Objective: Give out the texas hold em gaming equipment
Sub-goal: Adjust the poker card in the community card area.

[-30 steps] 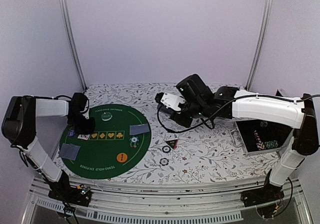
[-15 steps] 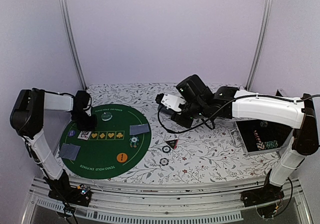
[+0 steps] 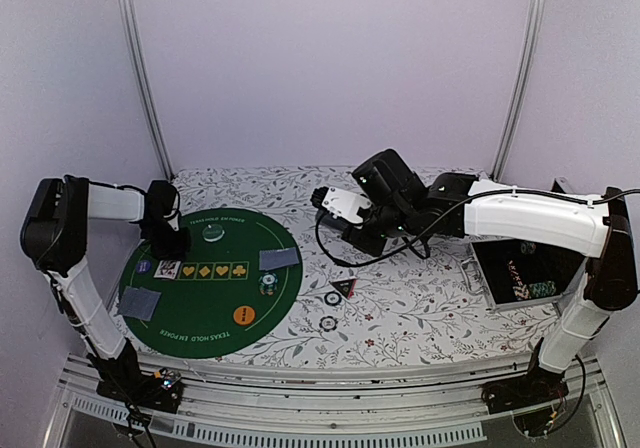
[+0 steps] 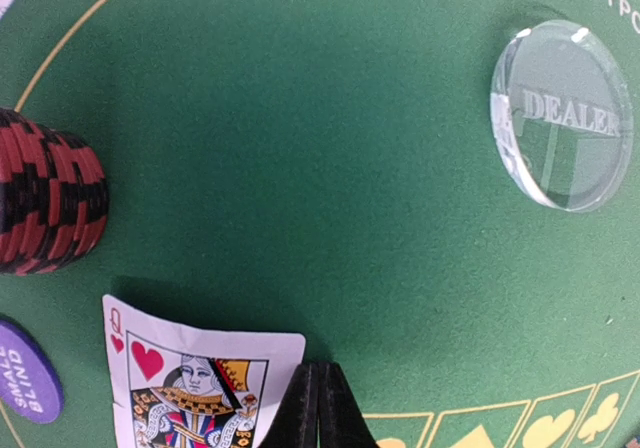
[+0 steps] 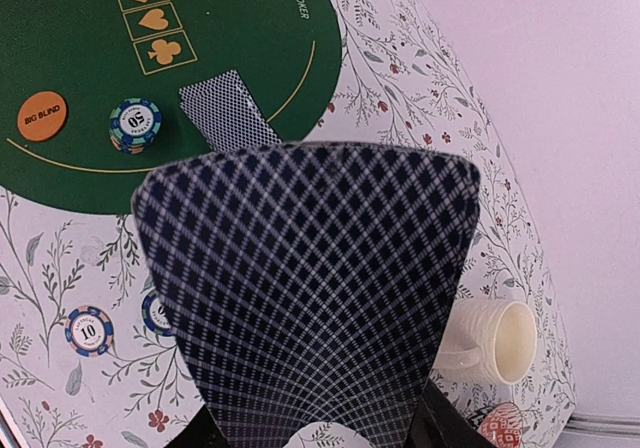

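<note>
Poker gear lies spread over a round green mat (image 3: 200, 313) on a floral-covered bench (image 3: 420, 308). The left hand (image 4: 318, 403) is clenched shut with nothing between its fingers. Its tips are just beside the right edge of a face-up queen of hearts (image 4: 190, 398) (whether they touch it cannot be told). Near that card sit a stack of red-and-black chips (image 4: 45, 198) and a purple small-blind disc (image 4: 25, 378). A clear dealer disc (image 4: 560, 118) lies well apart.

The right hand (image 5: 320, 433) hovers above the bench to the mat's right, grasping blue-backed cards (image 5: 310, 288) bowed into a curve. On the mat's right side are an orange big-blind disc (image 5: 41, 115), a blue-green chip stack (image 5: 135, 125) and a face-down card (image 5: 228, 118). Just off the mat, two loose chips (image 3: 328, 322) and a black-and-red triangular marker (image 3: 346, 287) rest on the bench. A cream mug (image 5: 485, 340) sits near the right hand.
</note>
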